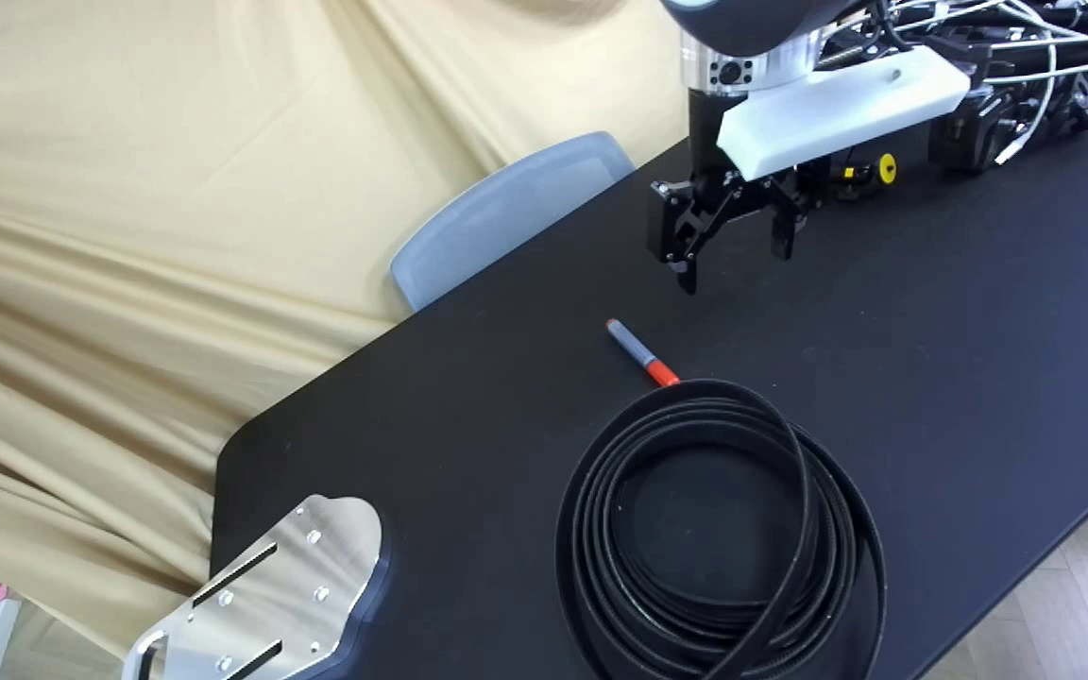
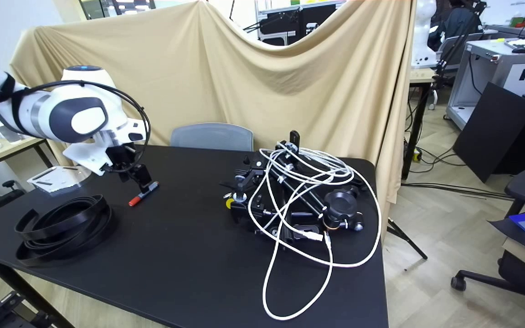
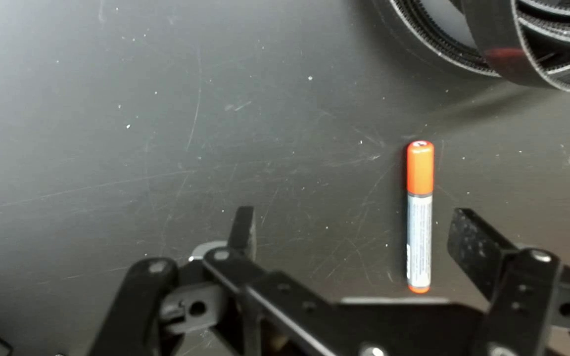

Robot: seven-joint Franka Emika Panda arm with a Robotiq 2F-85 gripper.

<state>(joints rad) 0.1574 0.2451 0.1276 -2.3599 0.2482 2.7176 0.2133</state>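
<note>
Right below the wrist camera, the end effector has its fingers spread wide, with nothing gripped. Beyond them the pen lies flat on the counter; the wrist view shows it between the two fingers, nearer the right one and apart from both. Its long axis runs straight up that view, about square to the line along which the fingers would close. The red-orange cap points toward the belt, the grey barrel back toward the end effector; in an exterior view the same axis slants, cap near and left, tail far and right. Judging by looks, the pen should be light, stiff and sturdy, with a smooth round body that may slip or roll. Mid-barrel would be the place to take hold, pinching across; the cap alone might come off.

Farther out is the belt, coiled loosely in many turns, probably bendy and springy, short of touching the pen in the wrist view. To the right in both exterior views sits black gear draped with white cable; to the left, a metal plate shows by the counter's edge. Behind the counter stand a chair and, last, a tan cloth.
</note>
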